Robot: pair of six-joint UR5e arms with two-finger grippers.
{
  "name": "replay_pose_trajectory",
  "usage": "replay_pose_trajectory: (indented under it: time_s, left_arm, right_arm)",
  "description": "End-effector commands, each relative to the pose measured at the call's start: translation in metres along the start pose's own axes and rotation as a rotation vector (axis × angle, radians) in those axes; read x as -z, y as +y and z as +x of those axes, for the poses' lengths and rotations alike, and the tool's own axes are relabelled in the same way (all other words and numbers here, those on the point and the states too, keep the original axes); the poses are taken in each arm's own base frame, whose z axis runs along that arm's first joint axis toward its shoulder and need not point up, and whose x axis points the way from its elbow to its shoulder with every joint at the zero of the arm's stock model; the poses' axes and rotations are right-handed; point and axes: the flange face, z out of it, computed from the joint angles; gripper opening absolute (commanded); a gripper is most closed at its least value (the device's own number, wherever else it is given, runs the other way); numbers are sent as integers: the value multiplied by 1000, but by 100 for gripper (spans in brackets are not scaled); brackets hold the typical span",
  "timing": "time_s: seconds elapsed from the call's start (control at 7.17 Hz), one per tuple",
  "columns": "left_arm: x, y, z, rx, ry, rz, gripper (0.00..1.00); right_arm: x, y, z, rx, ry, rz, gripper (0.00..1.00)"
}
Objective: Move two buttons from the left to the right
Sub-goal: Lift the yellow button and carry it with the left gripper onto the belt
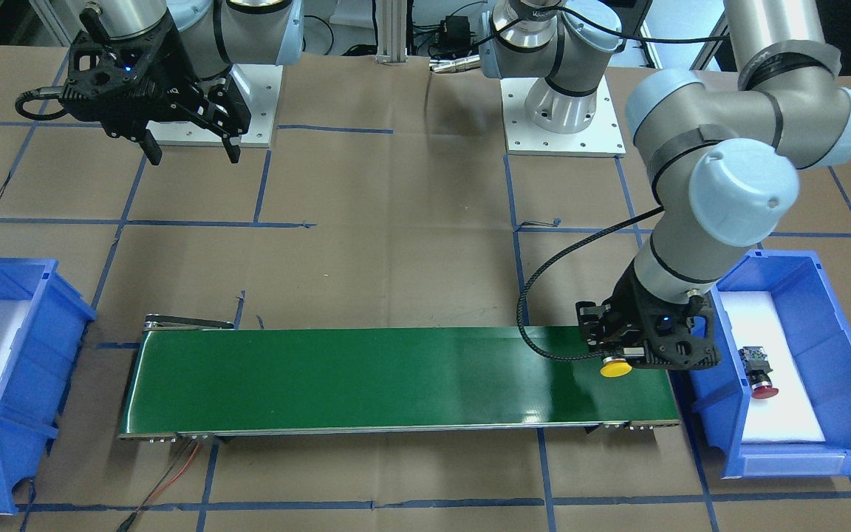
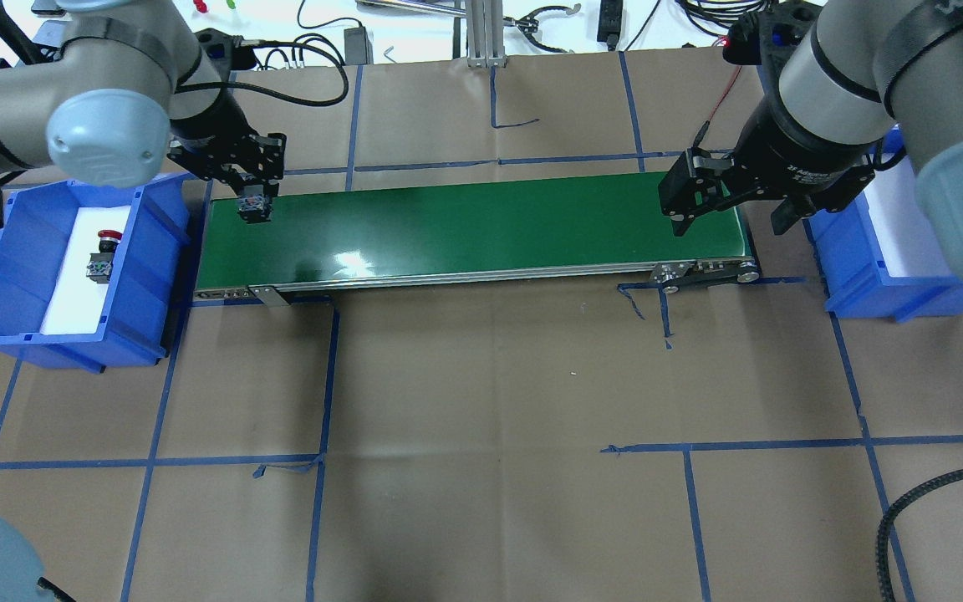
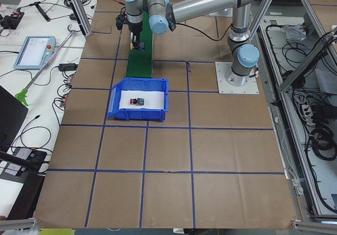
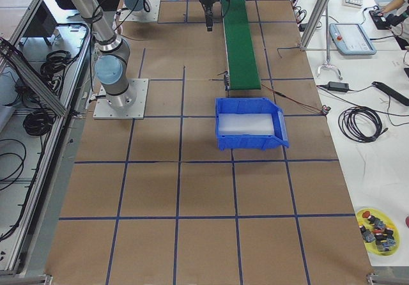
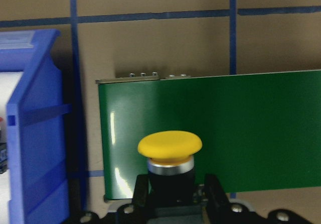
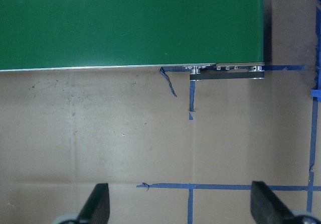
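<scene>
Over belt (image 1: pixel 396 377) end | left tool (image 5: pixel 174 191) grips yellow-capped button (image 5: pixel 169 146) (black body) | right tool (image 1: pixel 193 154) spread

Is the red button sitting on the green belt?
No, the red button lies inside the blue bin, beside the belt.

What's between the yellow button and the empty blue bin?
Bare green belt, then a strip of table, from yellow button to bin; front-facing view shows it.
</scene>
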Motion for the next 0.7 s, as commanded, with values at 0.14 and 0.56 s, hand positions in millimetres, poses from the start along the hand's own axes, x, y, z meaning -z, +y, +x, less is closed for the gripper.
replay_pose_trajectory:
  time_s: [0.14,0.56]
  left_arm:
    - [-56,-6,11,-8,-7,-20,0]
    - [-76,2,1,4,-28,17,0]
  right_arm:
    - [-1,0,0,0,0,-4,100]
    - [-1,0,1,-2,0,-6,100]
